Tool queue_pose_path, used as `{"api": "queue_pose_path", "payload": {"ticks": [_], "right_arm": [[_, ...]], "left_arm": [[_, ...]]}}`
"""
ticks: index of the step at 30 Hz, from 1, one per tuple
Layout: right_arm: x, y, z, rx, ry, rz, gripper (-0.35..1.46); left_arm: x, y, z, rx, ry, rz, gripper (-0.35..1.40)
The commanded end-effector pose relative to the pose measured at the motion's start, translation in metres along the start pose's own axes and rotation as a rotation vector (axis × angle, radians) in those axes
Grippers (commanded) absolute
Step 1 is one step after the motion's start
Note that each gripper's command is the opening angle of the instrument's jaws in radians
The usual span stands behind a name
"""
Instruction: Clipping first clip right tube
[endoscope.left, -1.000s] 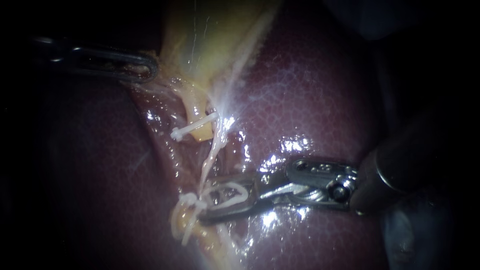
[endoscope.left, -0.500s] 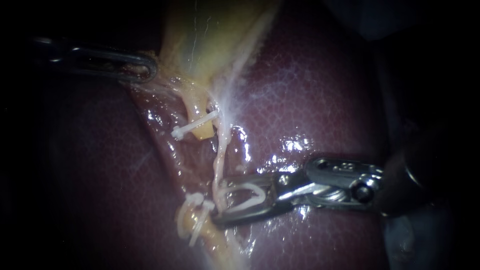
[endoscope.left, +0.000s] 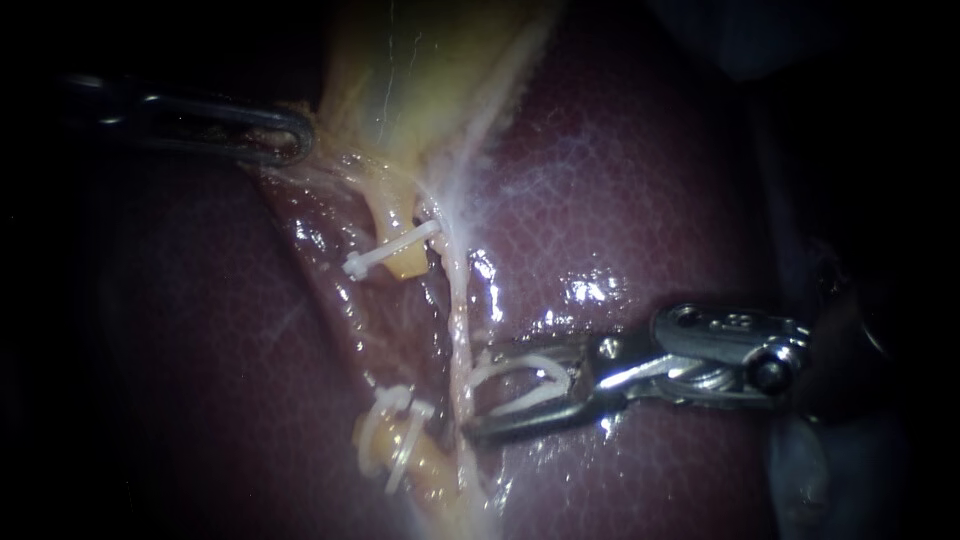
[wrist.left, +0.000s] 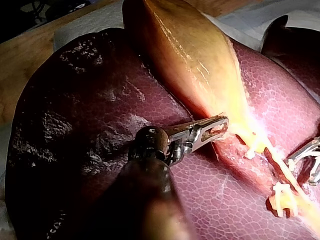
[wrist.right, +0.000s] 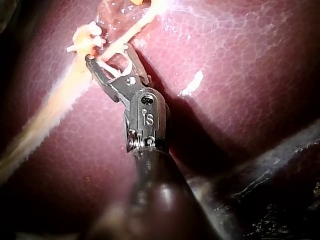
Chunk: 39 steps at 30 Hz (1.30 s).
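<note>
In the endoscope view the right instrument (endoscope.left: 472, 392) was seen entering from the right edge. Its hand lay at the lower centre of the frame, over the liver (endoscope.left: 650, 180). The two jaws of the hand were held apart, and an open clip (endoscope.left: 520, 364) was carried between them, one white leg against each jaw.

The right tube (endoscope.left: 452, 290), a thin pale strand, was seen running from the gallbladder (endoscope.left: 430, 70) at the top centre down to the bottom centre. It was met by the jaw tips at the lower centre. In the right wrist view the strand was seen entering the mouth of the hand at its tips. How far inside it lay could not be told.

Just left of that strand, an upper clip (endoscope.left: 390, 250) was seen closed across a yellow stump. A lower clip (endoscope.left: 398, 445) was seen closed on a second yellow stump below it.

At the upper left the left instrument (endoscope.left: 285, 135) was seen with its hand pinching the gallbladder at its narrow end. In the left wrist view the tissue edge was seen held between the jaws. A wooden bench (wrist.left: 30, 55) was visible beyond the liver.
</note>
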Motion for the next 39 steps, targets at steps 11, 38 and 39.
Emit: {"api": "queue_pose_path", "payload": {"ticks": [11, 38, 39], "right_arm": [[-0.0022, 0.0027, 0.0016, 0.003, 0.005, -0.007, 0.5], [0.001, -0.0034, 0.0044, 0.351, 0.195, 0.16, 0.49], [0.001, -0.0036, 0.0044, 0.355, 0.193, 0.159, 0.49]], "left_arm": [[0.0, 0.0, 0.0, 0.0, 0.0, 0.0, -0.35], [0.0002, 0.0001, 0.0001, 0.0, 0.0, 0.001, -0.35], [0.0002, 0.0001, 0.0001, 0.0, 0.0, 0.001, -0.35]]}}
